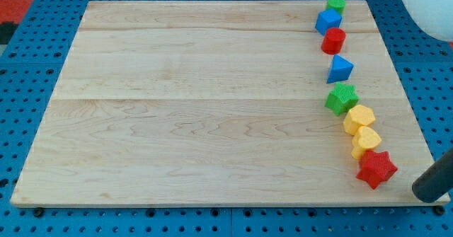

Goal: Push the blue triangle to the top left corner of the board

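Blue triangle (340, 68) sits well up the view and a little toward the view's left from my tip (427, 192), in a column of blocks along the board's right side; my tip is a bare rod end with nothing to open or close and it holds nothing, resting on the wooden board (198, 110) at its bottom right corner, just to the view's right of the red star (376, 169). To do this step well, I judge I should travel up the view outside the column and come in on the triangle from its right side, slightly below, so the shove carries it leftward and upward toward the far corner; a wedge tends to turn under an off-centre push, so I should aim at the middle of a flat face and correct in short strokes. Just above the triangle lies a red cylinder-like block (333, 40), then a blue cube (328, 20) and a green block (336, 4); just below it is a green star-shaped block (342, 97), then a yellow hexagonal block (359, 119) and a yellow heart-like block (367, 141). All look like smooth matte plastic. The board is pale planked wood with fine grain, lying on a blue perforated base (42, 10).
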